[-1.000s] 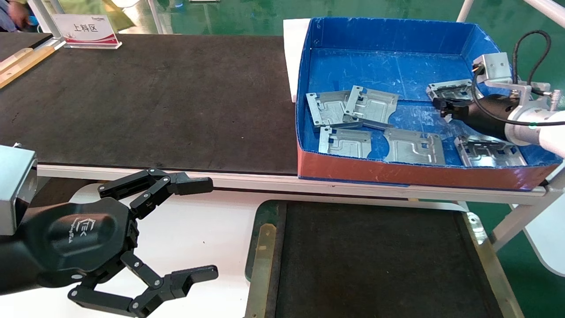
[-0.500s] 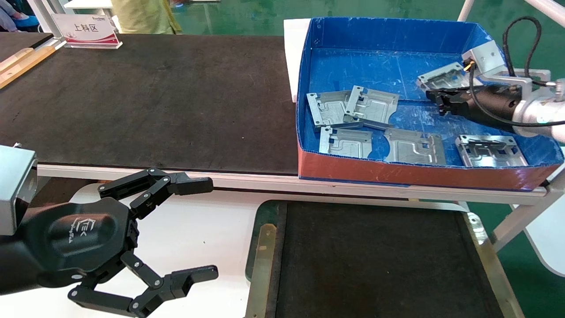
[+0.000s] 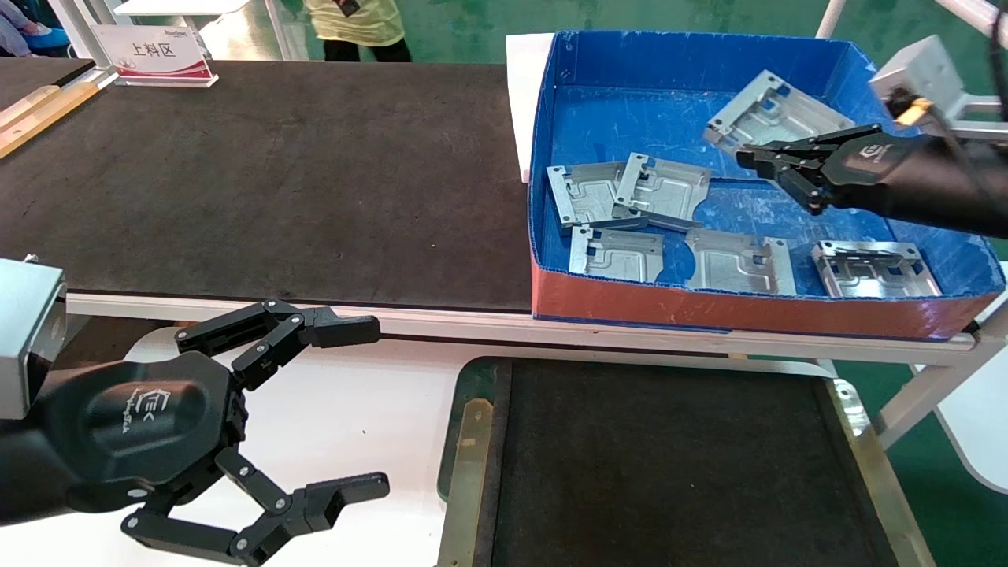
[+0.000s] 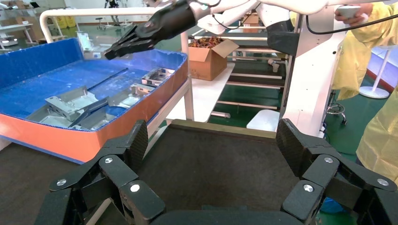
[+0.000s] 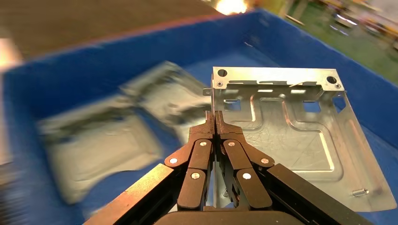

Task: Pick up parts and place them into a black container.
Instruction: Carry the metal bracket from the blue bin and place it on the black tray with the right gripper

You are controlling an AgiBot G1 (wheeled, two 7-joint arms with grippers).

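Observation:
My right gripper is shut on the edge of a silver-grey metal part and holds it tilted above the blue box's floor. In the right wrist view the gripper pinches the part by its side wall. Several more parts lie in the box: two overlapping, one, one and one near the front wall. The black container, with green rim and brass strips, lies empty at the front. My left gripper is open and parked to the left of the container, which shows between its jaws.
The deep blue box with an orange front wall stands on the bench at the right. A long black mat covers the bench to its left. A sign stands at the back left. People in yellow stand nearby.
My right gripper has lifted the part off the box floor, raising it up and toward the back, and turned it. The left arm has not moved.

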